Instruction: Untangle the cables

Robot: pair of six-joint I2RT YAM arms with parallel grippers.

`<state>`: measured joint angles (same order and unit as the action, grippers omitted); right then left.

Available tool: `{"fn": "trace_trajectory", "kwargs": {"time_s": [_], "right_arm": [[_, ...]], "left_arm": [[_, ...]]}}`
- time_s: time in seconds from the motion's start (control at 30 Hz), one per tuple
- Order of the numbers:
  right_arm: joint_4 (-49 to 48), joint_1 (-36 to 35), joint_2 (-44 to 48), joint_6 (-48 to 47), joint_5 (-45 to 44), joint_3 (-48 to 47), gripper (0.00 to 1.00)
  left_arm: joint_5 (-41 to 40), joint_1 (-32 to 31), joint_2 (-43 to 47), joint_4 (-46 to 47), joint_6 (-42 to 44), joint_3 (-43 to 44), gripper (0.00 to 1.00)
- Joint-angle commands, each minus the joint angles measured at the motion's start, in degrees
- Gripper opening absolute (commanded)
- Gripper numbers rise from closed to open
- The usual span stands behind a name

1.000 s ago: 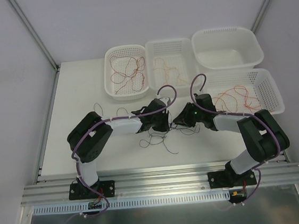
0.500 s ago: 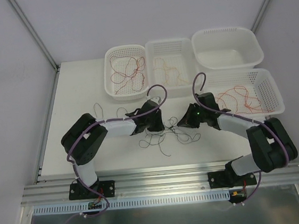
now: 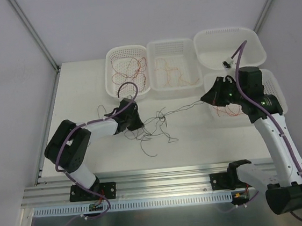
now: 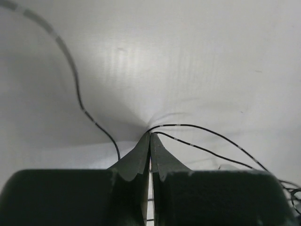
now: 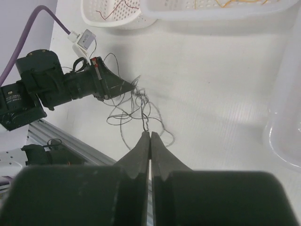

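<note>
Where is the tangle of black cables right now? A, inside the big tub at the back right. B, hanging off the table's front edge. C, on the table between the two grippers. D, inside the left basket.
C: the black cables lie spread on the table, with strands running to the left gripper on one side and the right gripper on the other.

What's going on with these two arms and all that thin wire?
Two robot arms are untangling thin black cables on the table. The left claw is pinched shut on some at one side; the right claw, also shut, holds two strands stretched toward the baskets. A loose clump lies between them.
</note>
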<state>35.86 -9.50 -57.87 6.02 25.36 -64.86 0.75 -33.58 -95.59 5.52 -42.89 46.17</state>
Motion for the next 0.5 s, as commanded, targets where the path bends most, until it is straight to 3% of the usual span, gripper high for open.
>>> {"fn": "trace_trajectory", "kwargs": {"time_s": [0.0, 0.33, 0.47], "right_arm": [[8.5, 1.8, 3.7, -5.1, 0.7, -5.4, 0.01], [9.6, 4.7, 9.2, -5.8, -7.5, -21.1, 0.01], [6.1, 4.6, 10.1, -6.6, -11.6, -25.3, 0.01]], "left_arm": [[-3.6, 4.2, 4.2, -7.5, 0.5, -3.9, 0.00], [-9.3, 20.5, 18.7, -17.7, 7.6, -8.9, 0.00], [-17.4, 23.5, 22.5, -23.9, 8.2, -6.3, 0.00]]}}
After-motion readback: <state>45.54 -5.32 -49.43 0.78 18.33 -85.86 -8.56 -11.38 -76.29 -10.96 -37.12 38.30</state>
